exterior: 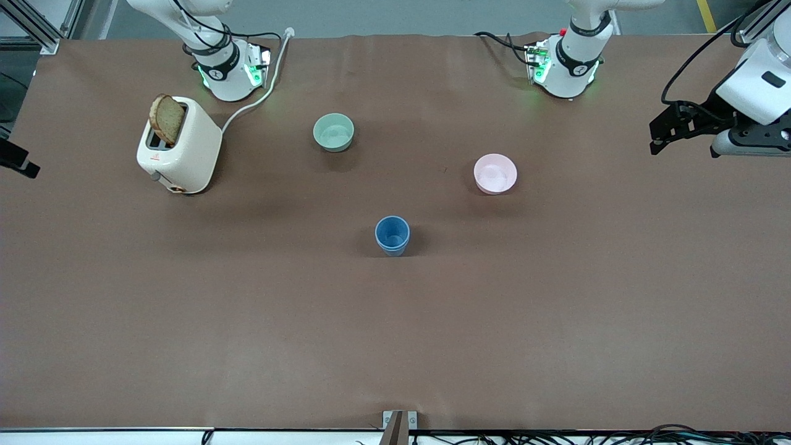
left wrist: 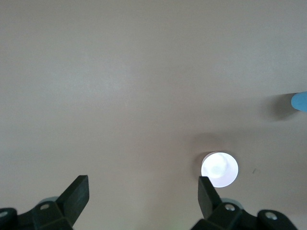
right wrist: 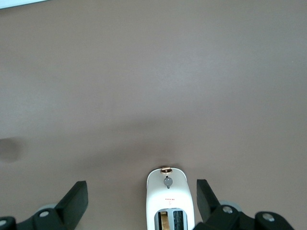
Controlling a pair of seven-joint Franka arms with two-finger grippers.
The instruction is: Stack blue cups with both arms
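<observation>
A blue cup [exterior: 392,235] stands upright at the middle of the table, nearer to the front camera than both bowls. A second rim line shows just under its top rim, as of one cup nested in the other; no separate second blue cup is in view. Its edge shows in the left wrist view [left wrist: 300,101]. My left gripper [exterior: 656,141] hangs open and empty in the air over the left arm's end of the table [left wrist: 143,191]. My right gripper [exterior: 25,165] is open and empty at the right arm's end, by the toaster [right wrist: 141,194].
A pale pink bowl [exterior: 495,173] [left wrist: 219,169] sits toward the left arm's side. A mint-green bowl [exterior: 334,131] sits near the bases. A white toaster [exterior: 179,148] [right wrist: 168,201] holding a bread slice [exterior: 167,118] stands toward the right arm's end, its cord running to the base.
</observation>
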